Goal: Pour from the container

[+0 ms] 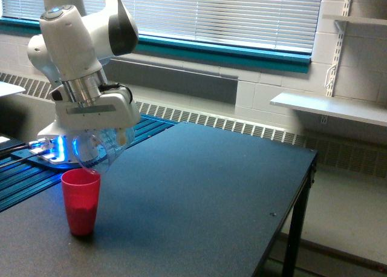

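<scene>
Dark table fills lower frame. White arm upper left. Gripper clamped on the container, tipped steeply, mouth low, just above red cup at lower left. Step judged: pour finished, container empty but still tipped. Next: right it.

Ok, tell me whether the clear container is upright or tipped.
Tipped. The clear container, held in the gripper, leans with its mouth angled down over the rim of the red cup. It looks empty.
</scene>
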`<action>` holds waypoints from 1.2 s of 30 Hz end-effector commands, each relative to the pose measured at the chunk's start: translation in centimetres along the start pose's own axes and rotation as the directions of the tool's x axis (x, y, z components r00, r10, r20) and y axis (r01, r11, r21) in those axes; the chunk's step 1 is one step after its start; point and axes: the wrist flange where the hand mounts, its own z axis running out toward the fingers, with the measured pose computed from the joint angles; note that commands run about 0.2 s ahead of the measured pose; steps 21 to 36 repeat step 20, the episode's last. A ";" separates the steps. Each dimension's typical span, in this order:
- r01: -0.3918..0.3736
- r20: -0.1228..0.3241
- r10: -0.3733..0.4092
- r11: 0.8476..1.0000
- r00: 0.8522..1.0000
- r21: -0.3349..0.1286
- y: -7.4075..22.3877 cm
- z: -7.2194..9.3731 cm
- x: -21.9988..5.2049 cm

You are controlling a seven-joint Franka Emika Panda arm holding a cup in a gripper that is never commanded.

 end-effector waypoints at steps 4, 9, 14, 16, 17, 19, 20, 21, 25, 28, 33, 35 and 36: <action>0.065 -0.003 -0.065 0.995 0.998 0.074 0.5 -1.2 -1.4; 0.093 -0.004 -0.093 0.992 0.996 0.089 1.0 -1.5 -2.0; 0.112 -0.005 -0.112 0.987 0.994 0.113 1.5 -1.8 -2.4; 0.117 0.001 -0.118 0.984 0.993 0.133 1.6 -2.0 -2.4; 0.121 0.005 -0.122 0.983 0.992 0.135 1.7 -2.0 -2.5; 0.134 -0.002 -0.134 0.984 0.991 0.118 2.1 -1.7 -2.8; 0.135 -0.003 -0.135 0.984 0.991 0.116 2.2 -1.7 -2.8; 0.135 -0.003 -0.135 0.984 0.991 0.116 2.2 -1.7 -2.8; 0.135 -0.003 -0.135 0.984 0.991 0.116 2.2 -1.7 -2.8; 0.135 -0.003 -0.135 0.984 0.991 0.116 2.2 -1.7 -2.8; 0.135 -0.003 -0.135 0.984 0.991 0.116 2.2 -1.7 -2.8; 0.135 -0.003 -0.135 0.984 0.991 0.116 2.2 -1.7 -2.8; 0.135 -0.003 -0.135 0.984 0.991 0.116 2.2 -1.7 -2.8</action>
